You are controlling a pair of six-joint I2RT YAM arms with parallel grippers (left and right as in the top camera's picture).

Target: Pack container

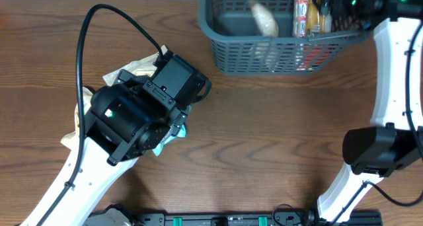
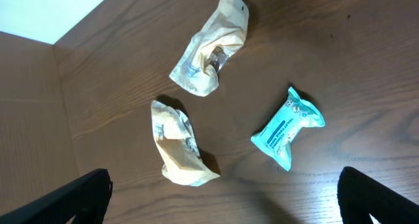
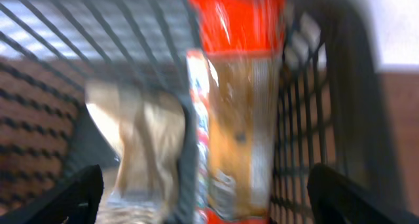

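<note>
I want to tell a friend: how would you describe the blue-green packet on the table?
Look at the wooden table below the left arm. Three small packets lie there. The teal packet is the only coloured one; the upper cream packet and the lower cream packet beside it are crumpled.

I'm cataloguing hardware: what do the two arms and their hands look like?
Both arms have glossy white links joined by boxy black joint housings. A black cable loops from the left arm, and small green lights glow. The left hand and right hand each end in two dark fingers.
</note>
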